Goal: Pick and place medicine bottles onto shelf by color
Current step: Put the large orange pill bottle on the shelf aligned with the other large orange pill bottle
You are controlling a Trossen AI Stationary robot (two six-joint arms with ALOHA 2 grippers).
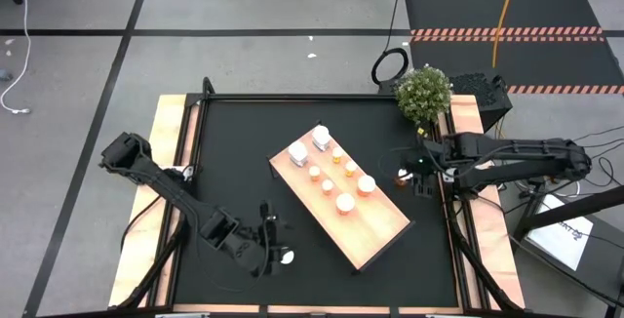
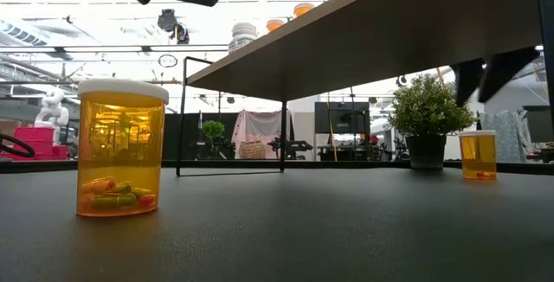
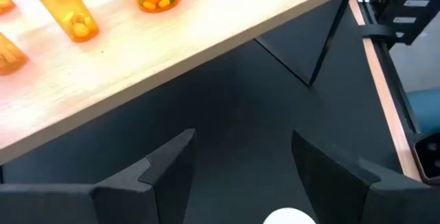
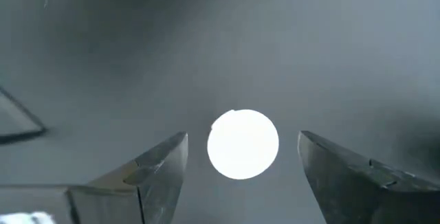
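Most of the sorting looked done to me, with two bottles left on the black table [image 1: 234, 162].

On my left side, my left tool [image 1: 276, 247] hung low over the near part of the table with its fingers [image 3: 161, 169] apart and nothing between them. An orange bottle with a white cap [image 1: 287, 257] stood just beside it, upright and not yet gripped; in my left wrist view only the edge of that cap [image 3: 290, 217] showed.

In the middle lay the shelf [image 1: 385, 230], set at a slant. At its far end stood two white bottles [image 1: 309, 144], and beside them a cluster of orange bottles [image 1: 336, 181] with white caps. Roughly half the board was bare.

On my right side, my right tool [image 1: 412, 172] hovered directly above the other loose orange bottle [image 2: 478, 155], fingers [image 4: 155, 165] spread wide either side of its round white cap [image 4: 243, 144] without touching. I judged that both remaining bottles belonged with the orange group.
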